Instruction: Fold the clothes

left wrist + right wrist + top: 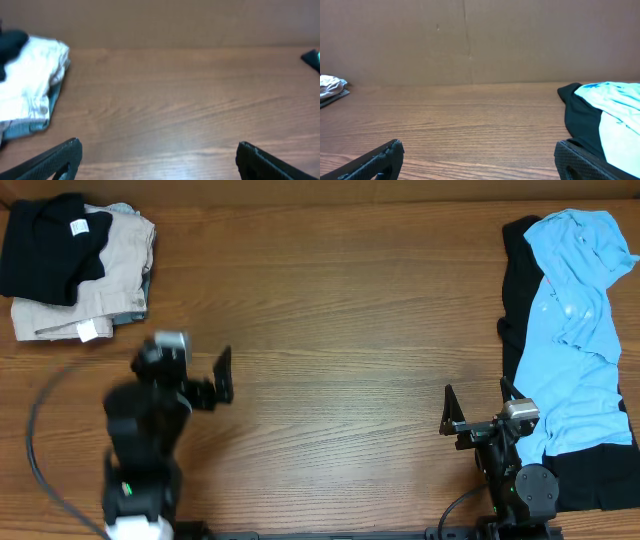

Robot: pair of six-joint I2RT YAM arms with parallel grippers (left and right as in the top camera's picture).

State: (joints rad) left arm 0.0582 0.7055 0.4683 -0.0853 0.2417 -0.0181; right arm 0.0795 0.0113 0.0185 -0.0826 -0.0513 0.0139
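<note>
Crumpled light blue fabric shirt [575, 330] lies unfolded on top of a spread black fabric garment [515, 290]. Both sit just to the right of the right gripper [450, 415], and the arm's base is close against the black hem.

Long axis of the pile runs from beside the right arm toward the far edge of the brown wooden table [340, 300]. The right wrist view agrees: black edge and blue cloth at its right margin, bare wood straight ahead.

Right gripper: fingers spread wide, nothing between them. It faces bare table, not the pile.

Left gripper [222, 375]: fingers likewise spread and empty. It is blurred in the overhead view and stands well apart from the blue shirt, across the whole table width. Ahead and to its left lies a folded black garment with a small white label [40, 240], stacked on a folded beige garment [125, 265].

Judgement: the stack looks done and the blue-on-black pile is what remains. The right arm is much the nearer. It would need to turn rightward to reach the near edge of the pile.
</note>
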